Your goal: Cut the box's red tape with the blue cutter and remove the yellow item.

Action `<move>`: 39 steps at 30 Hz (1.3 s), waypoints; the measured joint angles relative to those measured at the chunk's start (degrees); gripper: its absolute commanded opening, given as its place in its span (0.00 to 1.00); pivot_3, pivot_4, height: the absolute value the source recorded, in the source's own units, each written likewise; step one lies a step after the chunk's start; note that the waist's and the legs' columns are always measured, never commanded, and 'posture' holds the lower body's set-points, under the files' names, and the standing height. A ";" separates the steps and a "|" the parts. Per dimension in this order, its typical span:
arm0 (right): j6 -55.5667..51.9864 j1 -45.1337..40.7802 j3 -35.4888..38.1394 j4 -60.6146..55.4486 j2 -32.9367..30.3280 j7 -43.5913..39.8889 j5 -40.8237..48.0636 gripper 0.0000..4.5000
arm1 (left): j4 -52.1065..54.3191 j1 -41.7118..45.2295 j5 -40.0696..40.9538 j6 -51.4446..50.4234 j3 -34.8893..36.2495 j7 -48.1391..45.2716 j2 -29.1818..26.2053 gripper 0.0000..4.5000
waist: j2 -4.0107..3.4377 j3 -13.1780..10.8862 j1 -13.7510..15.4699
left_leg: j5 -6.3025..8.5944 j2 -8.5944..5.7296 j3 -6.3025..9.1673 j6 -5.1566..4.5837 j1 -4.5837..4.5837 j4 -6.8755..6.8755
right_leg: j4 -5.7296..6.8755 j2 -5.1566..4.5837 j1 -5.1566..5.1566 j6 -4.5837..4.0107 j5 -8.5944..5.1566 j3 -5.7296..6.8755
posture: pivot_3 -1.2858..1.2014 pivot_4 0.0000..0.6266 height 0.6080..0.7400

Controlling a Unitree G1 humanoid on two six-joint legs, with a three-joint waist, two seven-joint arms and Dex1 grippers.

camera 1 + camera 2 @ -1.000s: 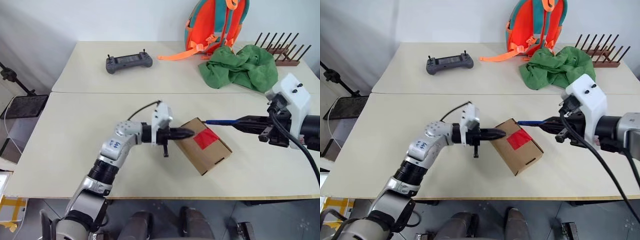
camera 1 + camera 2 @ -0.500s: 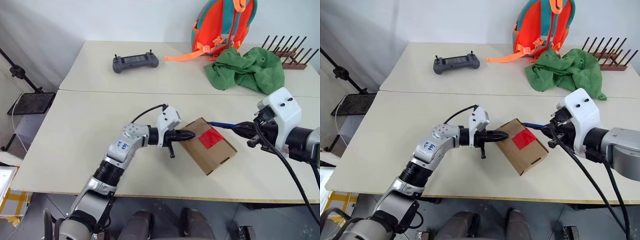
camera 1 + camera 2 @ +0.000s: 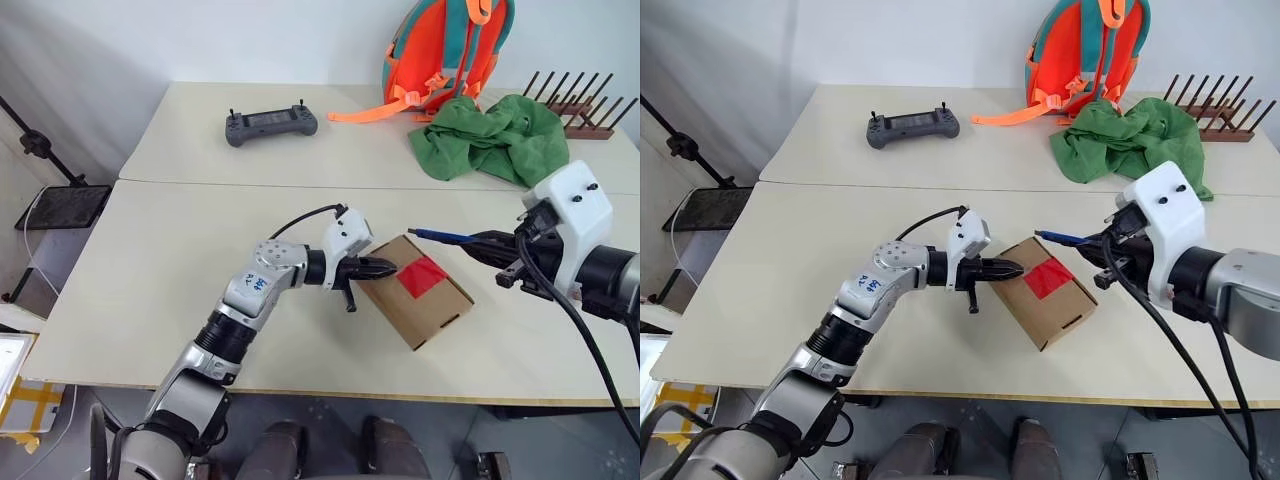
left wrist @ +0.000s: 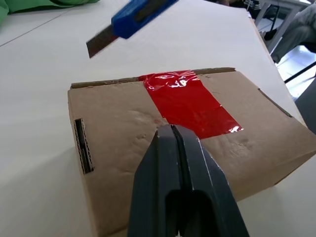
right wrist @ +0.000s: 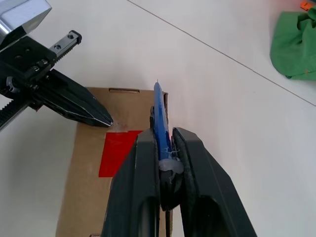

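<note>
1. The counter (image 3: 150, 290) is seen carrying the box (image 3: 417, 305) near its front edge, flaps closed.
2. The left gripper (image 3: 385, 268) is pressed against the box's top face, its fingers (image 4: 180, 168) shut together, empty.
3. The red tape (image 4: 190, 103) is laid across the box's top, uncut.
4. The blue cutter (image 5: 160, 123) is clamped between the right gripper (image 5: 165, 148) fingers, its blade held above the box's far edge.

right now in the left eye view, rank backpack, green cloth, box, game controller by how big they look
1. green cloth and backpack: look alike, and the backpack is cut off by the frame
2. box
3. game controller, though farther away
</note>
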State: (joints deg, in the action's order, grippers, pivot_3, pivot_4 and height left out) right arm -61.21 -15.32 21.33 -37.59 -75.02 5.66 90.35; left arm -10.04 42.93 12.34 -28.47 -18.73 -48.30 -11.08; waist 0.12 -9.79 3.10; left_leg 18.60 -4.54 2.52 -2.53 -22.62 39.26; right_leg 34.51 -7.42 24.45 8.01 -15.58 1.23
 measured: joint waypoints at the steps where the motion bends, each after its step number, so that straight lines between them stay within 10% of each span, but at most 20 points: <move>1: 0.03 0.01 -0.09 -0.05 0.05 -0.02 -0.28 0.03 | 0.04 0.24 -0.16 -0.34 -0.20 0.00 -0.11 0.00 | 0.00 0.00 0.00 | 0.00 0.00 0.00 0.00 0.03 0.00 | 0.00 0.00 -0.03 0.00 0.00 0.00 | 0.52 0.24 1.00; 39: -2.72 2.89 -3.10 1.39 5.93 -7.80 -13.01 0.03 | 0.74 1.53 -2.78 -0.27 -3.12 -1.00 -2.37 0.00 | 0.02 0.03 -0.12 | 0.01 0.02 -0.03 0.01 0.36 -0.03 | -0.12 -0.01 -0.27 -0.02 -0.01 -0.05 | 0.52 0.24 1.00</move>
State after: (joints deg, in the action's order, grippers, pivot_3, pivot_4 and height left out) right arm -63.93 -12.43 18.22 -36.21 -69.09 -2.14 77.34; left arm -9.31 44.46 9.56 -28.73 -21.85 -49.30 -13.46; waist 0.13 -9.76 2.99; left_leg 18.60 -4.52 2.49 -2.53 -22.26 39.23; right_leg 34.40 -7.43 24.18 7.99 -15.59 1.18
